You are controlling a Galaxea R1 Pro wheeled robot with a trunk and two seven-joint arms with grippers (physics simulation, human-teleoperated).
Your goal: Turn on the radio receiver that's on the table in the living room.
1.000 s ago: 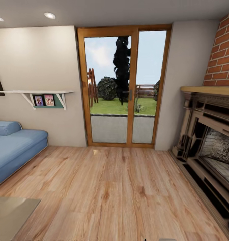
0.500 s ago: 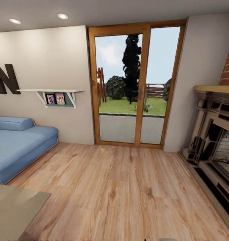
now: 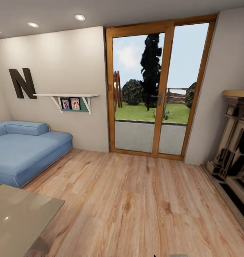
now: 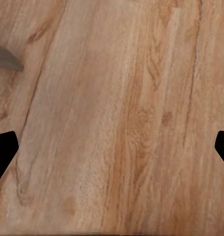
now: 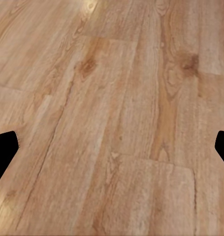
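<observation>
Glossy grey low table (image 3: 21, 214) had slid further into the frame's lower left as the camera swung left, revealing the dark letter N (image 3: 22, 83), yet no radio showed; both grippers (image 4: 112, 147) (image 5: 112, 147) hung wide open, empty.

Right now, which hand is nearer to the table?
Probably left. The table sits on the robot's left, and a grey corner, likely its own, shows near the left hand; the right hand is over plank floor.
</observation>
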